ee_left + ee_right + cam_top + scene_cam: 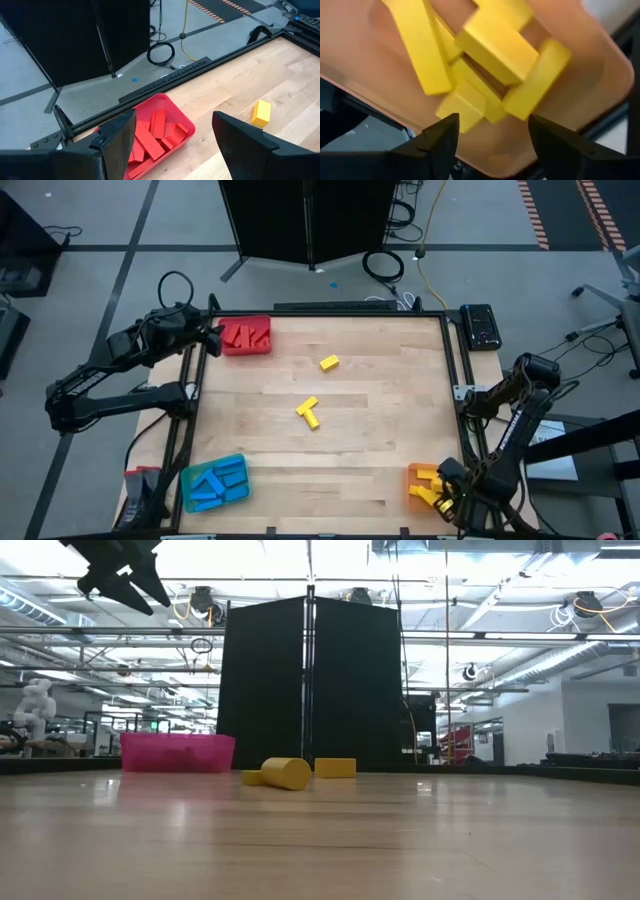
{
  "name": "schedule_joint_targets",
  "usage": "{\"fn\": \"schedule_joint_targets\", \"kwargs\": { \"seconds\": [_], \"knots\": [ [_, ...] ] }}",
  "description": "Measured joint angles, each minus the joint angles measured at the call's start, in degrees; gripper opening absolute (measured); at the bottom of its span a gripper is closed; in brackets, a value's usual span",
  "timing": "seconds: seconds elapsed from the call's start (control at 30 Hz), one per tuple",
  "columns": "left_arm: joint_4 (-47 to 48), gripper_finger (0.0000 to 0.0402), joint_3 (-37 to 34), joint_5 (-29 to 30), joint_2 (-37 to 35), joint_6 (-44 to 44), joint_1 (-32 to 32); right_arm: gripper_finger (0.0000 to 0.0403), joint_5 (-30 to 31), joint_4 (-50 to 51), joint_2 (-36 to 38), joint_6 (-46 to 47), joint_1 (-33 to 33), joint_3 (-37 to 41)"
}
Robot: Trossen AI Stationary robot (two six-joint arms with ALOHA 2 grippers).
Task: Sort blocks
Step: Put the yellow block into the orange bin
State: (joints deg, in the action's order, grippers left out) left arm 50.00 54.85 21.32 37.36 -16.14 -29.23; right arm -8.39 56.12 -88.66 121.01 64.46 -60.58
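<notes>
High view: three flat yellow blocks (310, 412) are left mid-table, unobstructed, while the right gripper (447, 492) is held open, empty, over the orange tray (415, 476).

Pretty typical lab space. Grey floor (90, 220) with dark seams, and orange-and-black hazard striping (540, 215) off in one corner. A black folding screen (310, 685) stands right behind the light wood worktop (380, 440), with a coiled black cable (383, 265) and a yellow cord (428, 230) on the floor by it. Overhead it's open ceiling with pipes, ducts (560, 650) and bright strip lights.
</notes>
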Motion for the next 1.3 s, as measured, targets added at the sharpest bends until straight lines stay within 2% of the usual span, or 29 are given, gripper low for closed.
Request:
{"fn": "schedule_joint_targets", "kwargs": {
  "seconds": [0.07, 0.13, 0.2, 0.3, 0.47, 0.57, 0.67, 0.8, 0.9, 1.0, 1.13, 1.3],
  "knots": [
    [0.0, 0.0267, 0.0, 0.0, 0.0, 0.0, 0.0, 0.0236, 1.9, 0.0, 0.0, -1.2, -1.1, -0.1],
    [0.0, 0.0267, 0.0, 0.0, 0.0, 0.0, 0.0, 0.0237, 6.2, 0.2, 0.1, -3.9, -3.2, -1.2],
    [0.0, 0.0267, 0.0, 0.0, 0.0, 0.0, 0.0, 0.0238, 10.9, 0.2, 0.5, -8.3, -6.3, -2.6],
    [0.0, 0.0267, 0.0, 0.0, 0.0, 0.0, 0.0, 0.0239, 13.9, 1.6, 1.9, -17.8, -13.1, -4.7],
    [0.0, 0.0267, 0.0, 0.0, 0.0, 0.1, 0.0, 0.0239, 24.3, 2.9, 4.8, -39.1, -28.0, -10.0],
    [0.0, 0.0267, 0.0, 0.0, 0.0, 0.1, 0.0, 0.0239, 29.7, 1.8, 5.0, -58.4, -38.9, -14.4],
    [0.0, 0.0267, 0.0, 0.0, 0.0, 0.1, 0.0, 0.0239, 30.1, -1.9, 4.3, -78.3, -49.7, -17.8],
    [0.0, 0.0267, 0.0, 0.0, 0.0, 0.1, 0.0, 0.0238, 27.2, -9.4, 1.9, -100.6, -61.8, -21.4],
    [0.0, 0.0267, 0.0, 0.0, 0.0, 0.1, 0.0, 0.0238, 24.5, -14.9, -0.3, -115.8, -68.3, -23.2],
    [0.1, 0.0267, 0.0, 0.0, 0.0, 0.5, 0.0, 0.0238, 23.2, -19.3, -2.7, -130.8, -72.0, -23.9],
    [0.2, 0.0267, 0.0, 0.0, 0.0, 0.6, 0.0, 0.0238, 23.0, -21.8, -7.3, -142.3, -75.3, -26.1],
    [0.3, 0.0267, 0.0, 0.0, 0.0, 0.6, 0.0, 0.0238, 23.0, -18.3, -16.3, -147.3, -77.4, -32.1]
  ]
}}
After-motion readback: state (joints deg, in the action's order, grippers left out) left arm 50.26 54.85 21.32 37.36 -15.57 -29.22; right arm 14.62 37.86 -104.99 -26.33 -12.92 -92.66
